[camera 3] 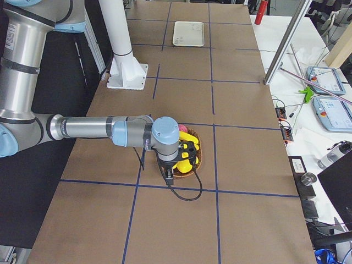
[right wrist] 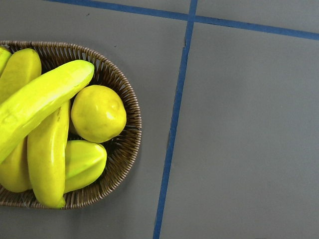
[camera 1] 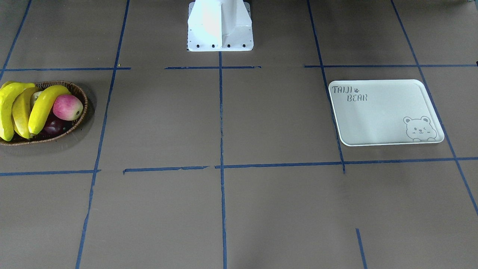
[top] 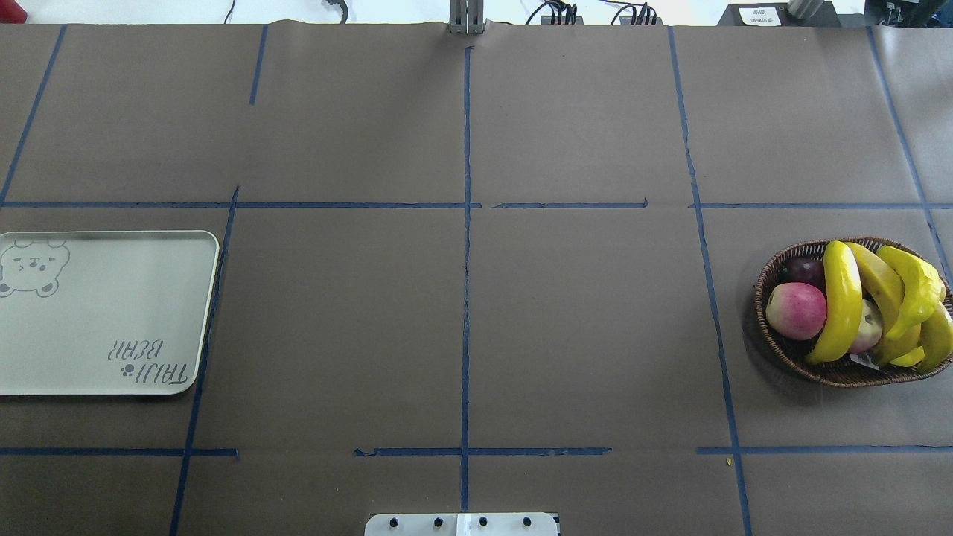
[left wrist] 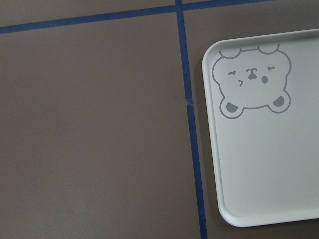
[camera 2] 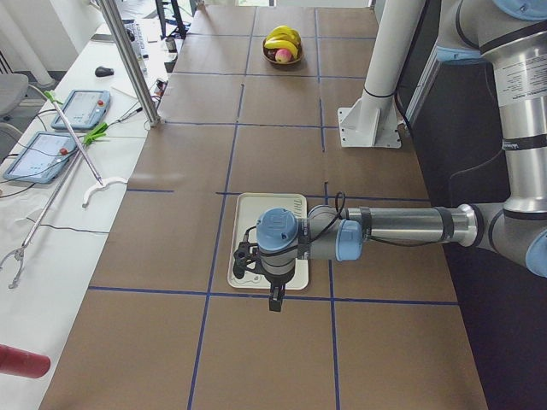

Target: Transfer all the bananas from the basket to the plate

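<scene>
Bananas (right wrist: 45, 99) fill the basket (right wrist: 133, 124), right gripper (camera 3: 168, 177) above; left gripper (camera 2: 275, 303) hangs by the plate (left wrist: 264, 164); can't tell either's jaws.

Silver arms (camera 2: 402, 226), blue joint caps (camera 2: 275, 231)

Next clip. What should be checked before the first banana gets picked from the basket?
1. The plate is bare, with room for fruit: ok.
2. The bananas all lie in the basket, none on the plate: ok.
3. One banana lies on top of the pile, beside the pink-red fruit, and looks reachable: ok.
4. The right gripper hangs over the basket: ok.
5. The right gripper is open for a grasp: cannot tell.
6. The left gripper leaves the plate free; it hangs by the plate's end: ok.
</scene>
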Available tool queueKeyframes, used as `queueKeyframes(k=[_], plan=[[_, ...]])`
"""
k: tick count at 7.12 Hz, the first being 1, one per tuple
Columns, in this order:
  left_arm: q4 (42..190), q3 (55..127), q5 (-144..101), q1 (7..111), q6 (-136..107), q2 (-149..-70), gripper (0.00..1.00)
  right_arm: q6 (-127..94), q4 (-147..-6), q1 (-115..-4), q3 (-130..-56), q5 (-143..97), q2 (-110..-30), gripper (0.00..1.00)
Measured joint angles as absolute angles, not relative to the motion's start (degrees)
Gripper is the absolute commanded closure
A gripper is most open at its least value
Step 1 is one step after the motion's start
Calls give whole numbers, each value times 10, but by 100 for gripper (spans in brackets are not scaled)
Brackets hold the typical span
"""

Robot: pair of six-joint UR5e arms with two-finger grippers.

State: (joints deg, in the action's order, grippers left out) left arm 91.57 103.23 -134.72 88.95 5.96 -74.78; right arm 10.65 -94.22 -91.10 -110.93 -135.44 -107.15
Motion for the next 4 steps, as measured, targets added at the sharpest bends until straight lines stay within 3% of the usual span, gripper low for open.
queueKeyframes(k=[4], plan=[[917,1029,-1347,889,59,-748,0,-99,-935,-849,-1190,-1380,-1071,4]])
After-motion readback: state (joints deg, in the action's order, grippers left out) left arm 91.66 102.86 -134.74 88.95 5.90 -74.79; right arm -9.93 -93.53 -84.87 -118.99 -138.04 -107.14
